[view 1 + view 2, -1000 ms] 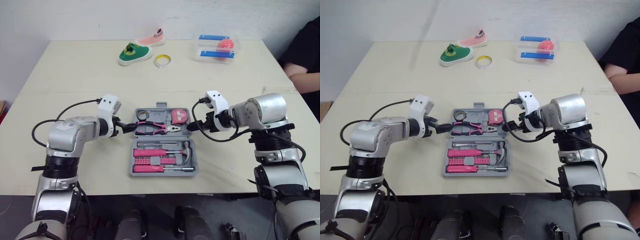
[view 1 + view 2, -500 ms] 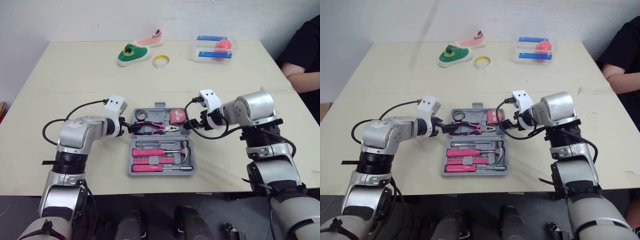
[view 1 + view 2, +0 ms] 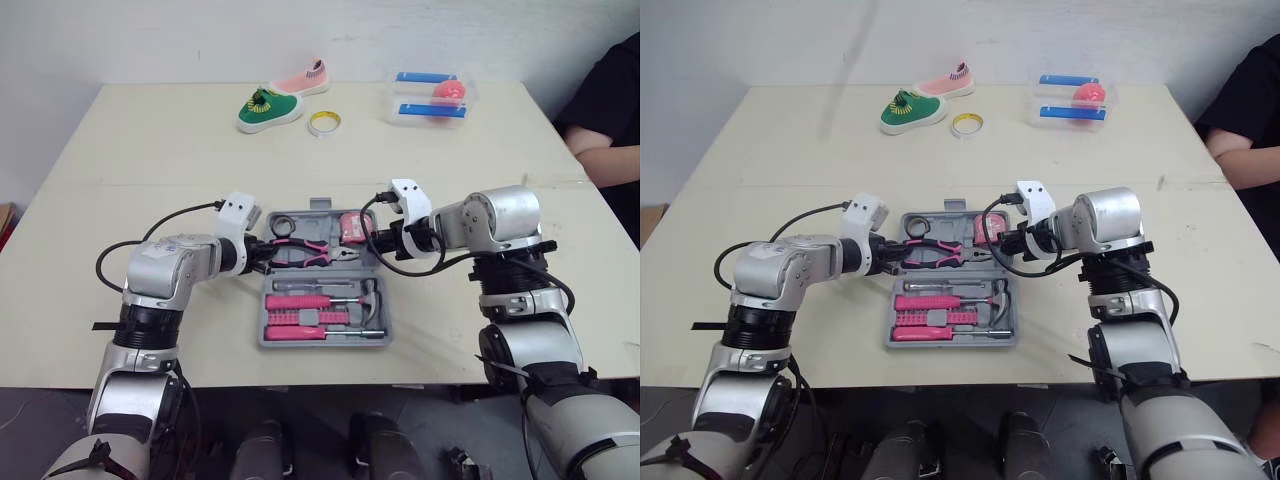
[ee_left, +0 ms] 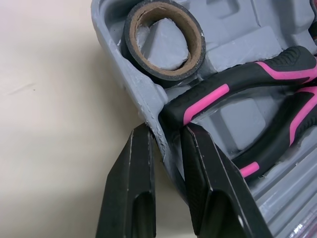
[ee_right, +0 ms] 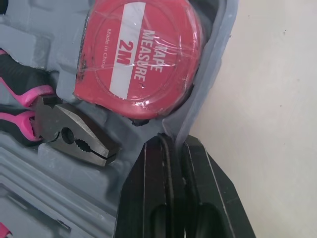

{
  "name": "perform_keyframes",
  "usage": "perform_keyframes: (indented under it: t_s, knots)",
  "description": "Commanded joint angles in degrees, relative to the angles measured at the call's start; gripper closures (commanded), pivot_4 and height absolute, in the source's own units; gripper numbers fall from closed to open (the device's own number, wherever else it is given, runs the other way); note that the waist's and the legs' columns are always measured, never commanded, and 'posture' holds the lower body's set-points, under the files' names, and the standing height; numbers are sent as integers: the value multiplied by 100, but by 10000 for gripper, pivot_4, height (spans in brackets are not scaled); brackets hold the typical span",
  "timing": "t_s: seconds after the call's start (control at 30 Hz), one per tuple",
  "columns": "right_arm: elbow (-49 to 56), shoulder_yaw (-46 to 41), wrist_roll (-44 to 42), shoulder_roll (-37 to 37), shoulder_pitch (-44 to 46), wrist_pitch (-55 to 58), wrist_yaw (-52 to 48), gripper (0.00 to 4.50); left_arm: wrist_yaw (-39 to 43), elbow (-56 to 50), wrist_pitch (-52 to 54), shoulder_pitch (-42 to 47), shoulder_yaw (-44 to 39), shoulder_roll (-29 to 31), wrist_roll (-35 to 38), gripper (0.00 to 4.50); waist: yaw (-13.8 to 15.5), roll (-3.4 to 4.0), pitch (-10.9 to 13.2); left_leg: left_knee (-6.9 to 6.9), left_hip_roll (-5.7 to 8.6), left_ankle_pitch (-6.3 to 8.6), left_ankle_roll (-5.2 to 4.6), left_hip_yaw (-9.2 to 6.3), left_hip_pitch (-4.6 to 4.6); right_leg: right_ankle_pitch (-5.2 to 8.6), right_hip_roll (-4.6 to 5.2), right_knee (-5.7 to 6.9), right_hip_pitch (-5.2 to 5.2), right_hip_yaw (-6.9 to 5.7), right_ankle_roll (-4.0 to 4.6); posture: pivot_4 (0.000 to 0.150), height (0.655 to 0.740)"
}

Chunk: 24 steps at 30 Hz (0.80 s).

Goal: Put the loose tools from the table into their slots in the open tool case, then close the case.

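On the cream tabletop (image 3: 150, 150) the case (image 3: 325, 343) lay open, tools slotted. My left jaws, barely parted, clamped the lid (image 4: 106, 29) rim beside the pliers (image 4: 237, 94); my right jaws, nearly closed, nipped it by the tape measure (image 5: 141, 54). I judged both sides should rise together.

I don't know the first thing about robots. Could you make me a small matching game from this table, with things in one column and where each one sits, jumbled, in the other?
Things:
1. tape measure
2. roll of black tape
3. green shoe
4. pliers

Places:
A. far side of the table, beside a pink shoe
B. middle of the tool case's far half
C. far half's corner by the left gripper
D. far half's corner by the right gripper

Pairs: 1-D, 2-C, 3-A, 4-B.
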State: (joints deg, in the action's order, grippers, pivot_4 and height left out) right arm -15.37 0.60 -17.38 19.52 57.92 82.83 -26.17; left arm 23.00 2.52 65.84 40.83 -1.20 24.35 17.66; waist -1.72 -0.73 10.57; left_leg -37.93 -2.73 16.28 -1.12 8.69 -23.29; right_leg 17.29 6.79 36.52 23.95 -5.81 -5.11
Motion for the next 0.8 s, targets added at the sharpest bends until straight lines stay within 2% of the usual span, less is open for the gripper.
perform_keyframes:
  t_s: [0.03,0.17,0.33,0.5,0.57,0.6,0.7,0.77,0.8]
  knots:
    - [1010,78,-240,91,-362,-764,-341,45000,161,-393,-877,-113,-384,-215,235,43215,4,0,0,1,0,1,1,0,-2,0,0,-4,1,0,0,1500,7400]
    - [1731,-167,-303,94,-1115,-2003,-578,45000,295,-546,-2403,-551,-388,-137,-98,43215,11,-1,0,2,2,2,0,4,-12,0,-1,-10,7,0,0,1500,7400]
    - [1833,-481,-217,120,-2263,-4607,-1228,45000,252,-313,-4590,-1274,-305,74,-790,43215,9,-1,1,13,1,5,1,12,-11,0,-10,-27,8,-1,-1,1500,7400]
    - [1139,413,1224,904,-3362,-8466,-1834,45000,186,176,-7377,-2067,-177,273,-1539,43215,11,-1,0,21,1,10,-7,20,-8,-1,-9,-51,7,0,-1,1500,7400]
    - [773,550,1429,1058,-3541,-9541,-1928,45000,148,285,-7796,-2227,-166,268,-1600,43215,12,-1,0,22,1,14,-12,23,0,-1,-7,-57,-1,1,-3,1500,7400]
    - [636,451,1340,983,-3566,-9687,-1810,45000,182,308,-7977,-2291,-143,303,-1634,43215,11,-1,1,22,1,15,-14,24,6,-1,-6,-63,-8,0,-3,1500,7400]
    - [-42,549,1865,1234,-3747,-11171,-1594,45000,218,369,-8637,-2656,-123,486,-1885,43215,5,-1,1,7,-1,17,-17,22,15,-3,-2,-62,-16,1,-5,1500,7400]
    - [-314,558,1888,1290,-3827,-11675,-1558,45000,331,382,-8883,-2812,-120,553,-1813,43215,4,-1,0,8,-3,19,-17,22,32,-2,1,-62,-28,1,-4,1500,7400]
    - [-385,564,1791,1303,-3868,-11865,-1603,41247,386,356,-8973,-2884,-149,550,-1677,40055,4,-1,0,9,-5,21,-16,21,38,-2,1,-62,-33,1,-4,1500,7400]
